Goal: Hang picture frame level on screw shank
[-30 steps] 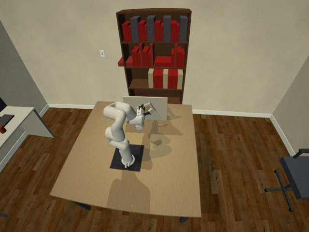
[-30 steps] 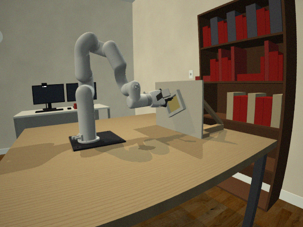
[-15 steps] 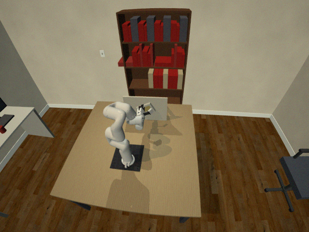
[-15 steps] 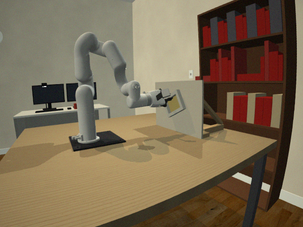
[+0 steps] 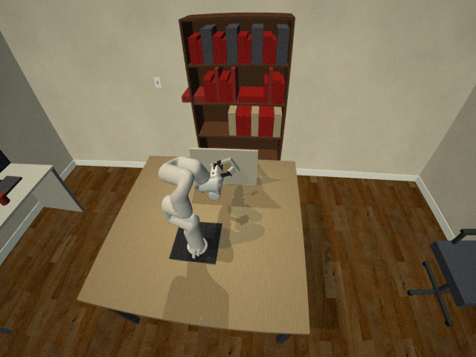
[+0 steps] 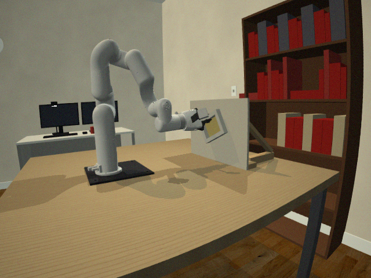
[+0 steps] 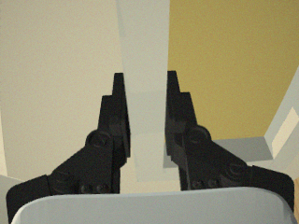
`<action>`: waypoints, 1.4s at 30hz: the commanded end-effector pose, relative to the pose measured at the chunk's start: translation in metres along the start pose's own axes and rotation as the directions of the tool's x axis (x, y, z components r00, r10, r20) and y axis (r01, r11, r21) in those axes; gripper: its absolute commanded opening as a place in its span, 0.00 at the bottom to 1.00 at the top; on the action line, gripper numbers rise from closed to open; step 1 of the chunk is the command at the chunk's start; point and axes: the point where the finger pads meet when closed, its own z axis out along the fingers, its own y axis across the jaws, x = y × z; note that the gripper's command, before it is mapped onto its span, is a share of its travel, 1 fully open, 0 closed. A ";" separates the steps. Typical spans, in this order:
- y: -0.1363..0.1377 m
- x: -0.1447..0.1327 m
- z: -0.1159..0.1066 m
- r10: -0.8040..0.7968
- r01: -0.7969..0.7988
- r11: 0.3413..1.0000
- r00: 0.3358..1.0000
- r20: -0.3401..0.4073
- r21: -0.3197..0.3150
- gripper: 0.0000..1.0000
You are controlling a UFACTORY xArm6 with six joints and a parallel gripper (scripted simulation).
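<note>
At the centre of the top view, just above the middle of the table [image 5: 250, 268], the gripper [image 5: 224, 171] has the picture frame [image 5: 231, 163] against the upright grey board [image 5: 245, 161]; the frame shows tilted, and the screw cannot be made out.

In the exterior view, right of centre, the frame [image 6: 216, 125] is a pale border round a mustard panel, cocked with its upper right corner high, lying close to the board [image 6: 233, 143]. The gripper [image 6: 206, 121] grasps its upper left side.

In the wrist view, the dark fingers stand narrowly apart, clamped on the frame's pale side rail [image 7: 148, 56] running up the middle, the mustard panel at upper right.

The step in hand looks like positioning the frame at the board. Next it likely needs levelling and seating on the shank behind the head before release.
</note>
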 end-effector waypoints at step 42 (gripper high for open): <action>-0.002 0.003 0.001 0.027 -0.027 1.000 1.000 -0.003 0.004 0.00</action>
